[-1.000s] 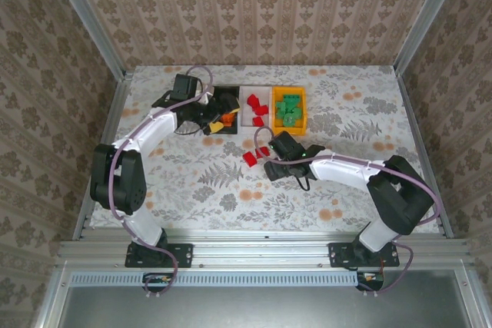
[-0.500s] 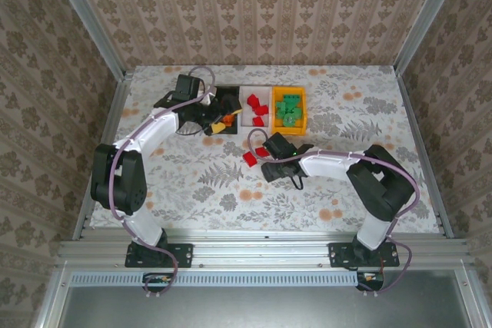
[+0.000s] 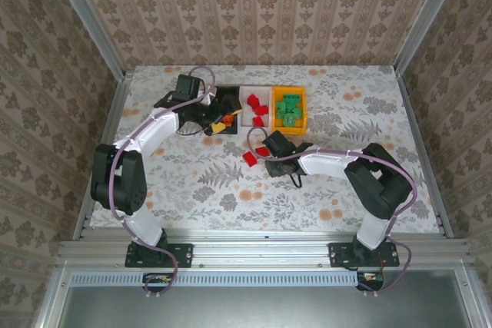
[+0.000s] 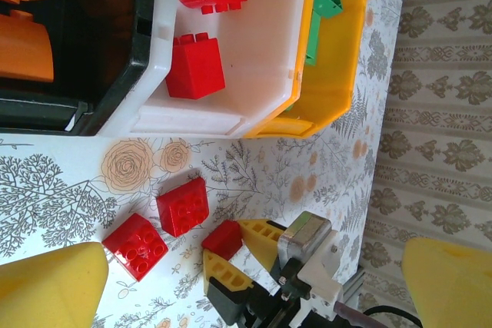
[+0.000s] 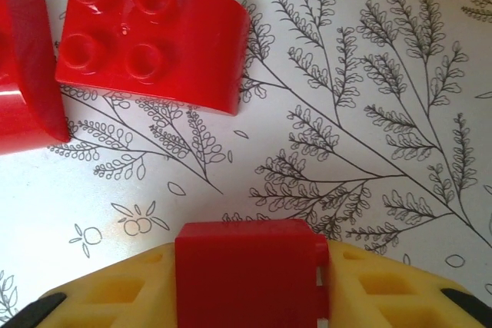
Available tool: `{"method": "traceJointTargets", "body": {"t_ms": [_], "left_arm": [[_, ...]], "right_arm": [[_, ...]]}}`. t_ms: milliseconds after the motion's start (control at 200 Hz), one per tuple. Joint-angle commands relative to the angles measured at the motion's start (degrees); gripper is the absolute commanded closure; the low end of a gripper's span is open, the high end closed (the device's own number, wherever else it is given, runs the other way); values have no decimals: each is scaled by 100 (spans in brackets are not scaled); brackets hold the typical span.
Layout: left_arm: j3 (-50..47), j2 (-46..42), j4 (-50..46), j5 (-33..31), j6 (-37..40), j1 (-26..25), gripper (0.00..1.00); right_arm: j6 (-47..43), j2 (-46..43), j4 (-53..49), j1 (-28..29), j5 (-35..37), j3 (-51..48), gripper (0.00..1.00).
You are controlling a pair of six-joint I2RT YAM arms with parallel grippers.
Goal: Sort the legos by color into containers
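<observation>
Seen from above, a floral-patterned table [image 3: 192, 174] holds three bins in a row at its far side. The black bin [image 3: 227, 94] is on the left, the white bin [image 3: 246, 117] is in the middle and the yellow bin [image 3: 301, 124] is on the right.

The black bin holds orange bricks [image 4: 27, 51]. The white bin holds red bricks [image 4: 196, 67], and the yellow bin holds green bricks [image 3: 288, 109].

The left gripper [image 3: 217, 122] hangs over the near edge of the black bin. Its yellow fingers [image 4: 46, 286] are spread wide, with nothing between them.

The right gripper [image 4: 224, 243] sits low over the table, just in front of the white bin. Its jaws are clamped on a red brick [image 5: 250, 263]. Two loose red bricks [image 5: 150, 36] lie on the table just beside the held one, close together, studs up.
</observation>
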Motion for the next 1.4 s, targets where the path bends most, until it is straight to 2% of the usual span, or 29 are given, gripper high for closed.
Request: {"method": "traceJointTargets", "body": {"t_ms": [0,110,200,455,705,815,875,915,1100,1270,1395], "left_arm": [[54,-101,-52,48,58,4,0],[83,-110,-71,47,66,52,0],[93,-127,-77,34,67,217,0],[32,-70,-31,-5,41,807,0],[49,-110,0,69,23,826,0],[41,-118,34,119,-12,815,0],[38,-127,39,127,-21,806,0],[32,-127,44,127,-21,797,0],[32,-110,50,127,-21,736,0],[40,-160,17,108,-3,698,0],[32,-180,17,101,-12,700,0]], "right_arm": [[141,-264,-11,-14,69,-18,60],[116,-436,-72,-15,54,339,60],[-47,-254,-202,-70,159,1042,61],[-263,1749,-1058,-368,376,3953,61],[-557,2754,-1701,-525,467,5549,59],[-502,2855,-1753,-621,389,5668,55],[-515,2878,-1759,-635,360,5716,44],[-547,2844,-1755,-623,288,5704,41],[-651,2255,-1625,-458,394,5367,37],[-459,1053,-903,-1,350,3569,41],[-408,627,-639,345,-8,2546,43]]}}
